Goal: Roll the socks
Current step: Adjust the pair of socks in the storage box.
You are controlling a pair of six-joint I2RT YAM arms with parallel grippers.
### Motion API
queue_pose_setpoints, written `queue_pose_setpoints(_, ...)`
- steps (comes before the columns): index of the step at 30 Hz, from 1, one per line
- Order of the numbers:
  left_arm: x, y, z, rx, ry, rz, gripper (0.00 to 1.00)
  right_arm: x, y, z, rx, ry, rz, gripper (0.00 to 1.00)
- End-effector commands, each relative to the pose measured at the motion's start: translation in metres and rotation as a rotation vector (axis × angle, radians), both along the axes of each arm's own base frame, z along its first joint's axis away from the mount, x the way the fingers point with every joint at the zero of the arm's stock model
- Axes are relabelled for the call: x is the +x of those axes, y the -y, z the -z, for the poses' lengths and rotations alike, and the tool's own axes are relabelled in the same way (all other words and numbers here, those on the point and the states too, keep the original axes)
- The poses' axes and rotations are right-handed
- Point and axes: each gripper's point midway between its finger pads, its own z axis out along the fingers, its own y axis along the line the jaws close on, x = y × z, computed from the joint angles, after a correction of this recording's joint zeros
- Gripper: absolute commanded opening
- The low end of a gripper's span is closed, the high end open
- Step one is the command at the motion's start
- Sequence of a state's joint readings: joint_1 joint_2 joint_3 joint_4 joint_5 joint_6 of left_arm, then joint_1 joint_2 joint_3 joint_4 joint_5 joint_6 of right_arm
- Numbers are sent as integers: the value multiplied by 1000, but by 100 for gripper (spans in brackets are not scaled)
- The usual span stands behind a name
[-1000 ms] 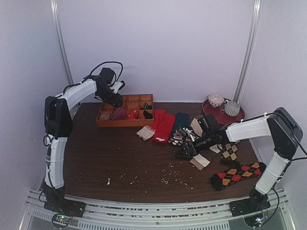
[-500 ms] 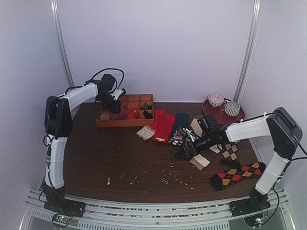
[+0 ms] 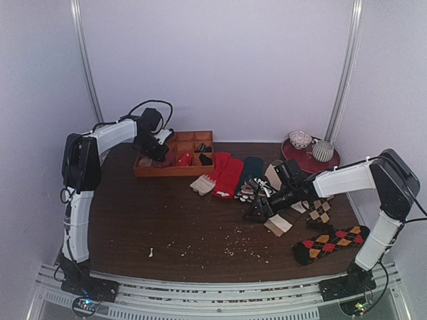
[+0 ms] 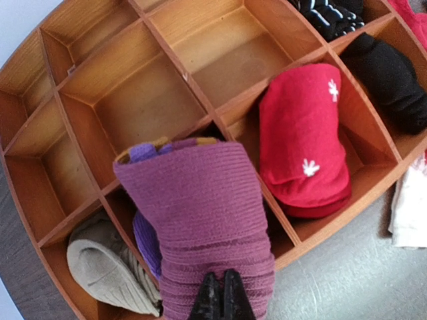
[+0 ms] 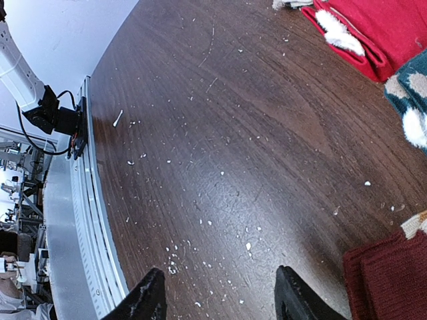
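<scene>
The rolled purple sock (image 4: 200, 220) hides its tray (image 4: 147, 100) compartment's floor.

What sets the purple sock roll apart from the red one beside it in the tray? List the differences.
The purple sock roll is ribbed with a yellow-orange edge; the red sock roll bears small white marks. The purple one rises above the dividers; the red one reaches about to their tops. The shut left gripper touches the purple roll, nothing the red. Both sit rolled in neighbouring compartments of the wooden tray.
</scene>
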State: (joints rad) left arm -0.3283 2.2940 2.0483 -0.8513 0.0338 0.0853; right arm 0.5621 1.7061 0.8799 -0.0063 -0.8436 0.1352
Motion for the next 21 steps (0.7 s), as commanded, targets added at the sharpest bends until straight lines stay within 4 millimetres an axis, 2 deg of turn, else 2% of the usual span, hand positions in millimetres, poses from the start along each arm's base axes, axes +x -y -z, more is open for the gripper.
queue_pose_setpoints(1, -29, -23, 52, 94, -157, -43, 0, 2, -1, 0, 18, -4, -2, 56)
queue_pose_setpoints(6, -32, -31, 79, 95, -219, -67, 0, 0, 0, -1, 23, -2, 0, 56)
queue_pose_setpoints(11, -34, -42, 97, 154, -272, -98, 0, -2, 1, 0, 24, -4, 2, 56)
queue_pose_setpoints(21, -74, -66, 140, 271, -423, -112, 0, -2, 0, -1, 41, 0, 3, 56)
